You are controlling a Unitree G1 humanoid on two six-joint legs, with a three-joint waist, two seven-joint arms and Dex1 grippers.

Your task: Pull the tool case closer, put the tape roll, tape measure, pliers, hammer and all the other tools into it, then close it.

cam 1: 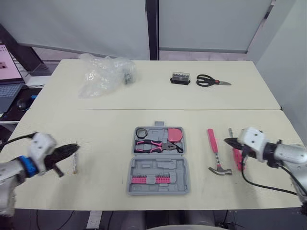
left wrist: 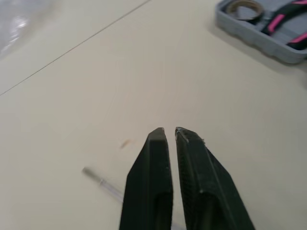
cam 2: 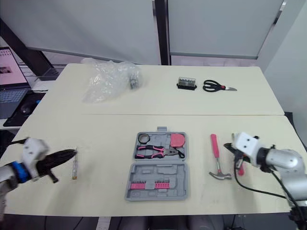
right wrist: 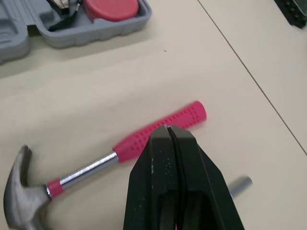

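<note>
The tool case (cam 1: 180,184) lies open at the near middle of the table (cam 1: 105,124), with the tape roll (cam 1: 142,132), pliers (cam 1: 153,145) and tape measure (cam 1: 175,134) in its far half, so packing is under way and the hammer (cam 1: 214,148) looks next. It lies just right of the case, long axis near to far, pink grip pointing far, steel head near. The right tool (right wrist: 168,129) hovers just right of that grip, fingers pressed together, holding nothing I can make out; it would need to open and come down across the handle. The left tool (cam 1: 74,147), almost shut and empty, hangs by a slim screwdriver (cam 1: 75,165) at the near left
</note>
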